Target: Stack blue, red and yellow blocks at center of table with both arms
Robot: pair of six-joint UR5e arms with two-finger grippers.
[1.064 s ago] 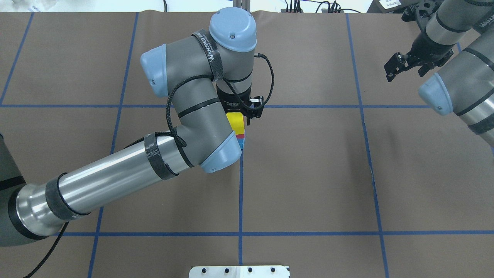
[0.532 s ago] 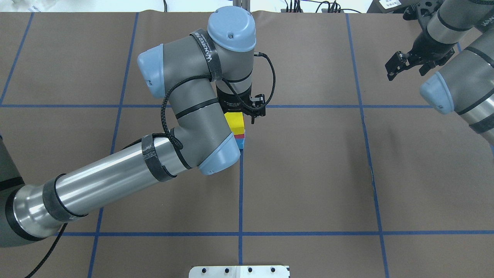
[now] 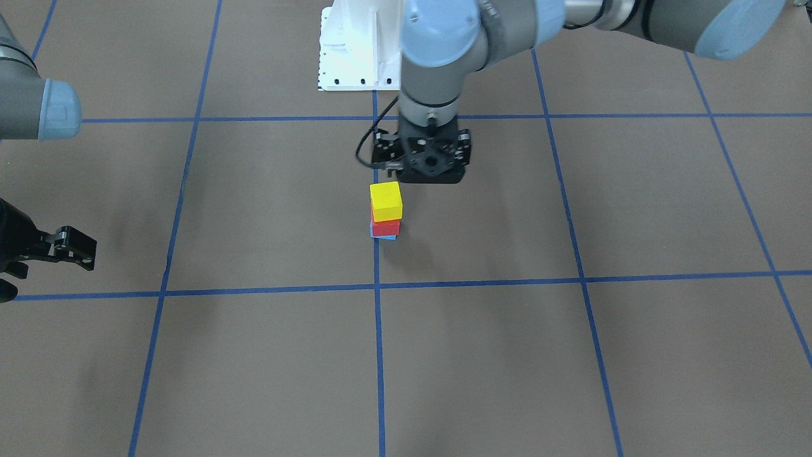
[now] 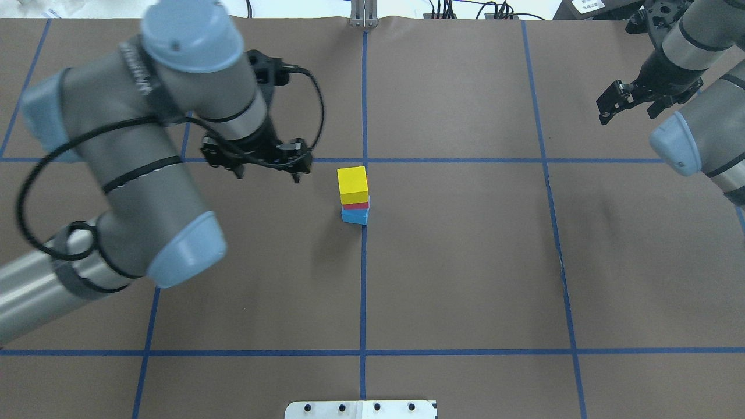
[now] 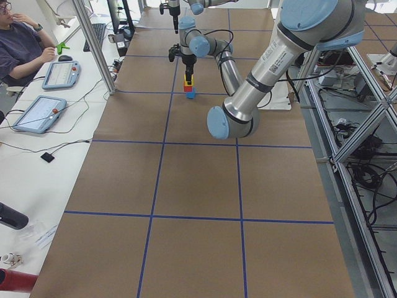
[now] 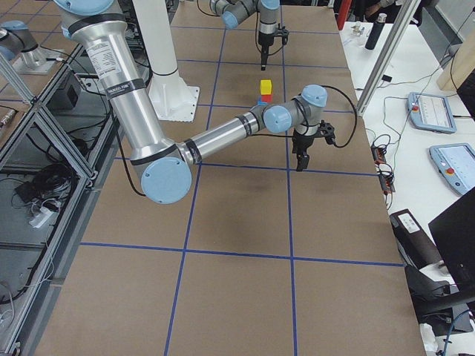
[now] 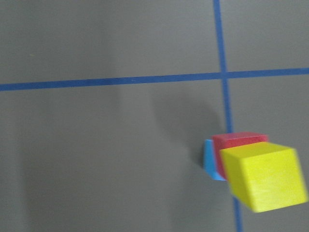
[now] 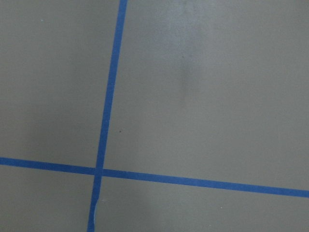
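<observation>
We are holding our left jaws apart and empty near the stack, with the yellow block [image 4: 353, 181] sitting on red [image 4: 358, 205] on blue [image 4: 354, 216] at the bench [image 4: 465, 262] centre. Our right jaws are hanging apart, well away.

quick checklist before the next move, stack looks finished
1. Order, yellow block on red block on blue block: ok.
2. Stack upright, no block overhanging badly: ok.
3. Stack beside the centre tape line: ok.
4. Left end effector open, apart from the stack: ok.
5. Right end effector open, far from the stack: ok.
</observation>
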